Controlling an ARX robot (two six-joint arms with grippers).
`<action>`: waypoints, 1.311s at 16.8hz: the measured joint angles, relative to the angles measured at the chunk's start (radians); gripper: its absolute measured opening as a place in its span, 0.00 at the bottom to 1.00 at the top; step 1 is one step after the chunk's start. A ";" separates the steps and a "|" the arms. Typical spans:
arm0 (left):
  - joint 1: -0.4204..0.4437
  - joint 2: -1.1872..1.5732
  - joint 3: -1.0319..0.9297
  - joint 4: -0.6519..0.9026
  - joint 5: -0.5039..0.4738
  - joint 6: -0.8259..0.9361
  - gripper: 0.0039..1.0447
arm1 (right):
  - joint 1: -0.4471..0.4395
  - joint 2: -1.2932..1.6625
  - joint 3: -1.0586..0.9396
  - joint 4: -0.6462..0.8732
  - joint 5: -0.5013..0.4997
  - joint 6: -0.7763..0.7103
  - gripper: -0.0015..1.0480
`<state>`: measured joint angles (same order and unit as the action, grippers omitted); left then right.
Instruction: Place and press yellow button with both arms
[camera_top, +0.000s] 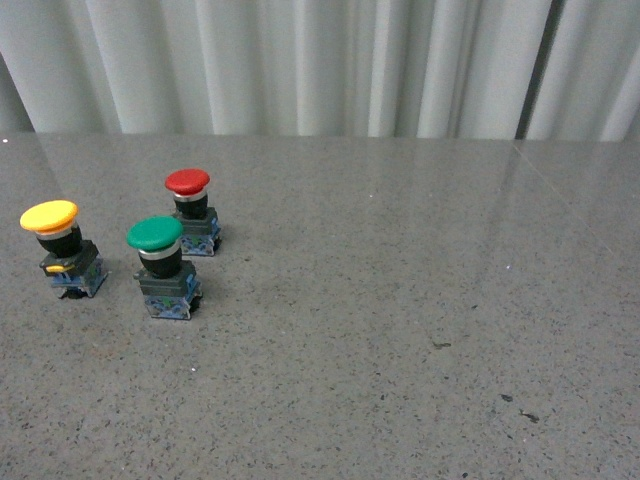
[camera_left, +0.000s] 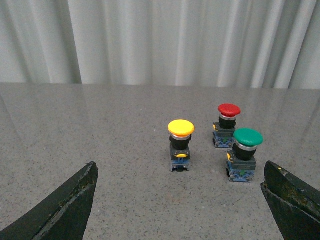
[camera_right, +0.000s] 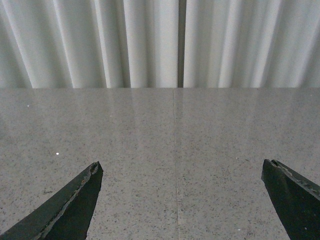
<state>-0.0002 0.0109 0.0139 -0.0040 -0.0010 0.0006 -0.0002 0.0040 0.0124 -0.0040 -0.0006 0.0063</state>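
left pincer (camera_left: 180, 167): black fingers spread wide, released. right pincer (camera_right: 181, 163): the same, released, above the grey speckled stone surface (camera_top: 400, 330). small yellow mushroom-capped push-button (camera_top: 62, 250) stands upright at the surface's far left, ahead of the left pincer and apart from it; silver collar, black body, blue base. green-capped push-button (camera_top: 163, 265) near it on the right, red-capped push-button (camera_top: 193, 212) just behind the green. white pleated curtain (camera_top: 300, 60) at back.

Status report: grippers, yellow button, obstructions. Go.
Left gripper open, empty; right gripper open, empty. Yellow button upright on table, untouched, ahead of left gripper. Green button and red button stand beside it, apart, not blocking.
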 joint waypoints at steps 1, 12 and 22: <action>0.000 0.000 0.000 0.000 0.000 0.000 0.94 | 0.000 0.000 0.000 0.000 0.000 0.000 0.94; 0.205 1.186 0.663 0.235 0.075 0.087 0.94 | 0.000 0.000 0.000 0.000 0.000 0.000 0.94; 0.012 1.588 0.888 0.087 0.106 -0.026 0.94 | 0.000 0.000 0.000 0.000 0.000 0.000 0.94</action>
<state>0.0120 1.5990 0.9016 0.0830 0.1047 -0.0250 -0.0002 0.0040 0.0124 -0.0040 -0.0006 0.0059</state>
